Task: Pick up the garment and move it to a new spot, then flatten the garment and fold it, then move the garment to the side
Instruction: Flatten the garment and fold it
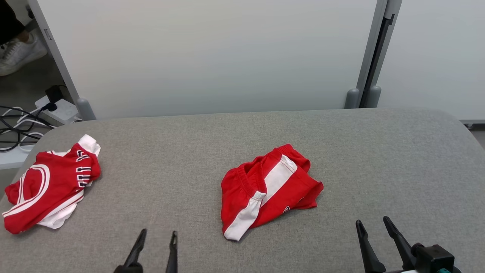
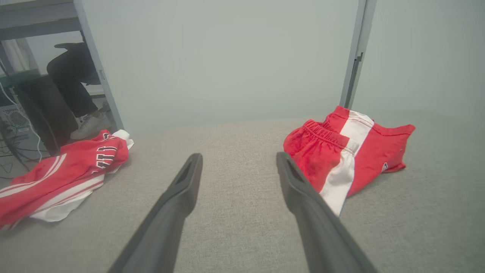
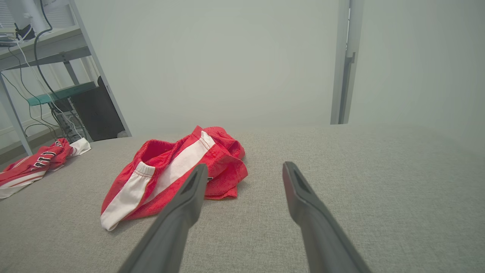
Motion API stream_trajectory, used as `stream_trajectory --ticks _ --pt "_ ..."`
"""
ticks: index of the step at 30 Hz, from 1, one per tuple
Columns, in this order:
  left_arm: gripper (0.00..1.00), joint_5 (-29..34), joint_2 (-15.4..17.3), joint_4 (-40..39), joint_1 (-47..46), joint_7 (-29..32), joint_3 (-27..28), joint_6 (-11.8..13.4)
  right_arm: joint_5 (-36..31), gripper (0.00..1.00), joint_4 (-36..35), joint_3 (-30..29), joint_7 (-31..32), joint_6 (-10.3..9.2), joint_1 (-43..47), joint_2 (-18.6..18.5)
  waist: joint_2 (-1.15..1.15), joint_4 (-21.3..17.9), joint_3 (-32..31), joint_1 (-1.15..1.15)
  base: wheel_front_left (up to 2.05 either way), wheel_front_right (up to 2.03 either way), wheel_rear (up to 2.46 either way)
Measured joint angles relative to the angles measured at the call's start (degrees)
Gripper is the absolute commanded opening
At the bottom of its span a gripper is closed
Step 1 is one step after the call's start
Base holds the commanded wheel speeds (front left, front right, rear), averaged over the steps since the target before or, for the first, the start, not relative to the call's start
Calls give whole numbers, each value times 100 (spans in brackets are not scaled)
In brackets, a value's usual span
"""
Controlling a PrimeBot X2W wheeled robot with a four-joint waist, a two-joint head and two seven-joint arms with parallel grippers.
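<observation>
The garment [image 1: 265, 189] is a pair of red shorts with a white side stripe, lying crumpled in the middle of the grey fabric table [image 1: 170, 151]. In the left wrist view the garment [image 2: 341, 151] lies ahead to the right; in the right wrist view the garment [image 3: 170, 170] lies ahead to the left. My left gripper [image 1: 158, 231] [image 2: 238, 155] stands open near the front edge, left of the shorts and apart from them. Right of the shorts, my right gripper [image 1: 372, 220] [image 3: 245, 165] is open too, holding nothing.
A second red and white garment, a jersey with black lettering [image 1: 49, 182] [image 2: 57, 178] [image 3: 34, 167], lies bunched at the table's left edge. A pale partition with grey posts [image 1: 369, 94] stands behind the table. Cables and a power strip [image 1: 57, 108] and a person's shoe [image 1: 19, 53] are beyond the left corner.
</observation>
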Motion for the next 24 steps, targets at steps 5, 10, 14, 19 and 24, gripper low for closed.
stream_trajectory --ticks 5,10,14,19,24 --pt "100 168 54 158 -620 0 -402 -503 2 100 2 35 0 1 -32 -12 0 -83 91 0 0 0 0" --pt "100 483 68 690 -1440 0 -1054 -972 4 100 5 100 0 0 -74 -45 0 -222 227 0 0 0 0" --pt "100 671 70 1251 -2101 51 -1567 -1159 11 100 15 185 0 0 -172 -62 0 -402 315 0 0 0 0" --pt "100 818 74 1875 -3006 456 -2195 -1217 18 100 27 215 0 0 -214 -81 0 -634 464 0 0 0 0" --pt "100 870 134 2559 -3890 1268 -2921 -1245 41 100 34 233 0 0 -336 -85 0 -819 631 0 0 0 0"
